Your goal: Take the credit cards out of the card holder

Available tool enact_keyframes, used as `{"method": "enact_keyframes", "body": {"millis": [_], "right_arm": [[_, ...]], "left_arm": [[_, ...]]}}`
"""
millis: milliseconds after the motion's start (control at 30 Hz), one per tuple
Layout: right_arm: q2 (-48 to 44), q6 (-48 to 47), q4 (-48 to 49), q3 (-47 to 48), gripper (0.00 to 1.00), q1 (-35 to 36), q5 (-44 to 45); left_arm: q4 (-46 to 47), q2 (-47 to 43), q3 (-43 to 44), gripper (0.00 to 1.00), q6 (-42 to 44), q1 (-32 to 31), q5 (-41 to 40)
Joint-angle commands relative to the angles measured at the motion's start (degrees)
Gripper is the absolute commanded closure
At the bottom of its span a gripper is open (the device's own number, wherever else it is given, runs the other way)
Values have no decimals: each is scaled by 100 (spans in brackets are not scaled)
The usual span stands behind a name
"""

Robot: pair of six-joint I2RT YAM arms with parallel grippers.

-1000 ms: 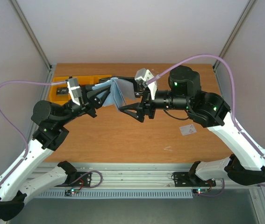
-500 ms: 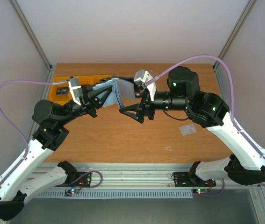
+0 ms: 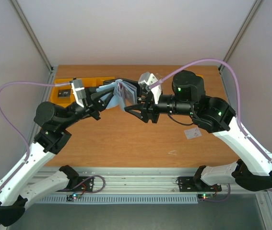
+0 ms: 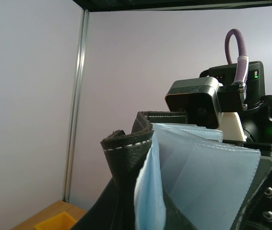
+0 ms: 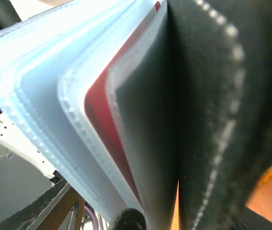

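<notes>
The card holder [image 3: 119, 91] hangs above the back of the table, black outside with pale blue sleeves fanned open. My left gripper [image 3: 106, 94] is shut on its black cover, which shows low in the left wrist view [image 4: 128, 158]. A bright red credit card [image 5: 102, 124] sits in a clear sleeve and shows as a red edge [image 3: 126, 88] from above. My right gripper [image 3: 132, 102] reaches in from the right with the sleeves between its jaws; contact is hidden. One dark fingertip [image 5: 128, 221] shows below the sleeves. A whitish credit card [image 3: 192, 132] lies flat on the table at the right.
Yellow bins [image 3: 63, 94] stand at the back left of the wooden table [image 3: 126, 143], partly behind my left arm, and one corner [image 4: 61, 221] shows in the left wrist view. Frame posts rise at both back corners.
My right gripper has stayed by the holder's sleeves and its jaws have narrowed. The holder has fanned open and its red card now shows. The left gripper kept its hold.
</notes>
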Motion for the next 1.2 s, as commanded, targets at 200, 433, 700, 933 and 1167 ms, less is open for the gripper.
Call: {"method": "enact_keyframes", "body": {"millis": [200, 433, 700, 933, 1167], "right_arm": [[196, 186, 206, 260, 26, 16, 335], [254, 433, 250, 321, 19, 16, 644], [193, 835, 174, 416, 14, 17, 1531], [256, 1054, -96, 740, 18, 21, 1606], [227, 1052, -167, 799, 31, 16, 1604]], "left_arm": [[205, 4, -136, 100, 97, -187, 278], [179, -26, -185, 100, 132, -184, 180], [193, -62, -286, 100, 310, -204, 167], [201, -79, -318, 100, 417, -200, 124], [224, -92, -318, 100, 322, -203, 114]]}}
